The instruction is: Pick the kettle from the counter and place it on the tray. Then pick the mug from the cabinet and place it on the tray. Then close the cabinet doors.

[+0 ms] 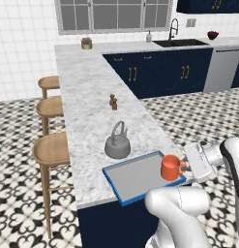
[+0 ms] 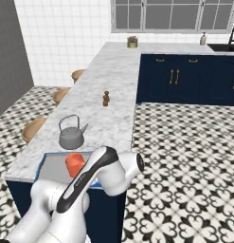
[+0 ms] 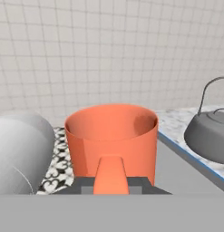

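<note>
My gripper (image 1: 185, 167) is clamped on the loop handle of the plain orange cylindrical mug (image 1: 171, 167), over the near corner of the blue-rimmed flat grey tray (image 1: 122, 186); my arm hides that corner in the right base view. The squat grey metal kettle (image 1: 117, 143) stands just beyond the tray.

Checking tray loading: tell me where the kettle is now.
In the left base view the kettle stands on the counter just beyond the tray, not on it.
</note>
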